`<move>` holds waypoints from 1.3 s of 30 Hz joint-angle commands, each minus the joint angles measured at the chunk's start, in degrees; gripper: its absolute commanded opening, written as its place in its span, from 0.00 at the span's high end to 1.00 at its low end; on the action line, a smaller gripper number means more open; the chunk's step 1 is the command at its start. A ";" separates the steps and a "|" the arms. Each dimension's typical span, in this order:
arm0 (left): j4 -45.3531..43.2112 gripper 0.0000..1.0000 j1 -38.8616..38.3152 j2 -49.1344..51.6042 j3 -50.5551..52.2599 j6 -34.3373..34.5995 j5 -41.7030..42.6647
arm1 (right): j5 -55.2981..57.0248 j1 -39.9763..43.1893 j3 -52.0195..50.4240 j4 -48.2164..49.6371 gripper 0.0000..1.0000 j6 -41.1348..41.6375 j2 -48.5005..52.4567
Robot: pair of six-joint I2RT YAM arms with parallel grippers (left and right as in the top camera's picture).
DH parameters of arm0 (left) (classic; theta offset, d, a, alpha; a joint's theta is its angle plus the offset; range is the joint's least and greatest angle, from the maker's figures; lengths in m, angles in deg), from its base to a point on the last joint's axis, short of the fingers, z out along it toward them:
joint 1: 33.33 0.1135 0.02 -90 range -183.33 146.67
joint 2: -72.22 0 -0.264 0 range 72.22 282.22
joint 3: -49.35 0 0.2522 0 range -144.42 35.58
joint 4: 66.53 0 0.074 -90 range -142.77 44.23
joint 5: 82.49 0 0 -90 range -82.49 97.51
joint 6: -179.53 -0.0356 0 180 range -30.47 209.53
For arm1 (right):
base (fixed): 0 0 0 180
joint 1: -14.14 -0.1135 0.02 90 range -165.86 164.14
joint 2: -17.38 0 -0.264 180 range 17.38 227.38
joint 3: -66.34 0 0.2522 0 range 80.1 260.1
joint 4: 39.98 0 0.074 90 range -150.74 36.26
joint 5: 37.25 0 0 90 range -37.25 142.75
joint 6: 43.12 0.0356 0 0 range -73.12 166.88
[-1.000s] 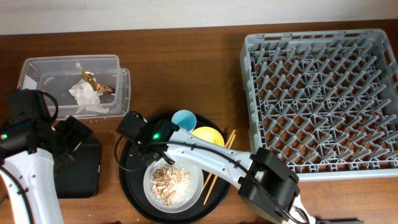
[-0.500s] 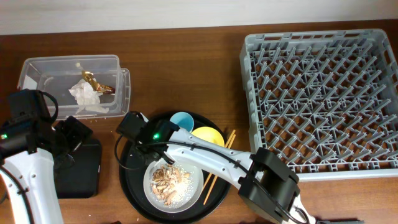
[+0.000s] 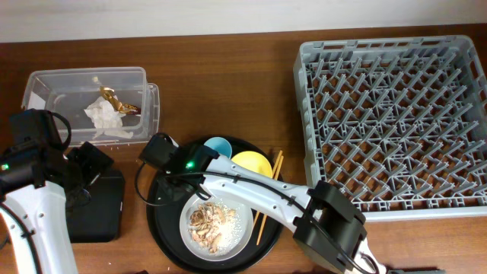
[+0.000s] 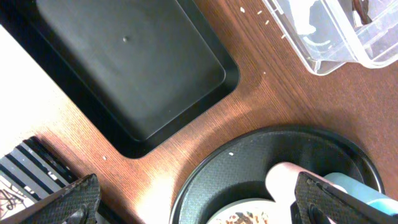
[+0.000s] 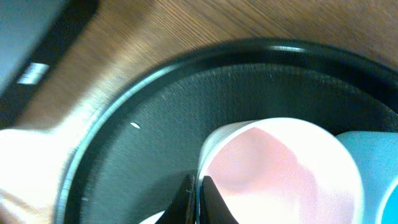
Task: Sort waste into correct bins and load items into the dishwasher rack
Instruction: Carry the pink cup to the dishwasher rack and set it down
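One clear tub [image 3: 53, 82] (paper scraps [image 3: 106, 118] inside)

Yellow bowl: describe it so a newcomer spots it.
Left of the big grey rack sits a round black tray. At its upper right is the yellow bowl, the only yellow thing, between a blue cup and wooden chopsticks.

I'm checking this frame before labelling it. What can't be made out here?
- Pink cup: hidden under the right arm in the overhead view; only the wrist views show it.
- Right gripper: the right wrist view is blurred and cut by the bottom edge; it is shut.
- Shallow black tray: overhead, partly covered by the left arm.
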 commanded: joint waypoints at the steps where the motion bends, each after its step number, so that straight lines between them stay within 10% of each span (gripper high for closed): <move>1: 0.02 0.01 0.35 -0.02 -0.87 0.55 -0.22 | -3.78 -0.46 3.34 -0.44 0.96 0.87 -1.51; 10: 0.02 0.01 0.35 -0.02 -0.87 0.55 -0.22 | -13.22 9.94 3.72 -3.45 0.96 0.94 -21.81; 14: 0.02 0.01 0.35 -0.02 -0.87 0.55 -0.22 | -15.45 30.40 3.69 -13.57 0.96 0.74 -33.18; 22: 0.02 0.01 0.35 -0.02 -0.87 0.55 -0.22 | -58.10 75.17 1.81 -31.23 0.96 -26.71 -25.94; 39: 0.02 0.01 0.35 -0.02 -0.87 0.55 -0.22 | -74.64 84.46 -24.90 -33.46 0.96 -44.37 -12.33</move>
